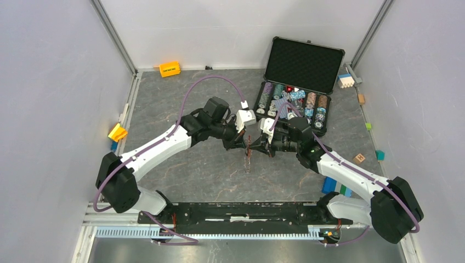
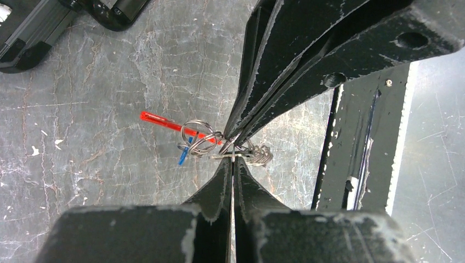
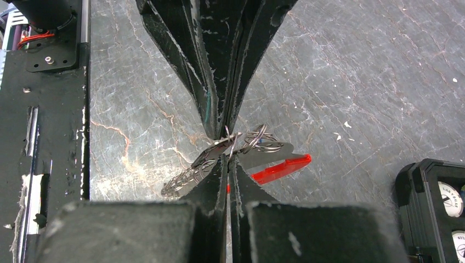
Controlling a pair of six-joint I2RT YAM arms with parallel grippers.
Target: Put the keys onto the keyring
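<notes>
Both grippers meet tip to tip above the middle of the table. My left gripper [image 1: 243, 143] [image 2: 233, 159] is shut on a thin wire loop of the keyring [image 2: 198, 134]. My right gripper [image 1: 262, 147] [image 3: 227, 159] is shut on the same wire bundle [image 3: 256, 139] from the opposite side. The keyring's red fob [image 2: 163, 122] [image 3: 279, 169] hangs off to one side, held clear of the table. A silver key with an openwork head [image 3: 186, 175] [image 2: 259, 156] sticks out at the fingertips. A small blue tag [image 2: 183, 156] hangs among the rings. The cluster [image 1: 249, 156] dangles between the arms.
An open black case [image 1: 305, 66] with colourful poker chips stands at the back right, close behind the right arm. An orange block [image 1: 169, 68] lies at the back wall and a yellow one [image 1: 117, 132] at the left edge. Small coloured blocks [image 1: 379, 155] lie along the right edge.
</notes>
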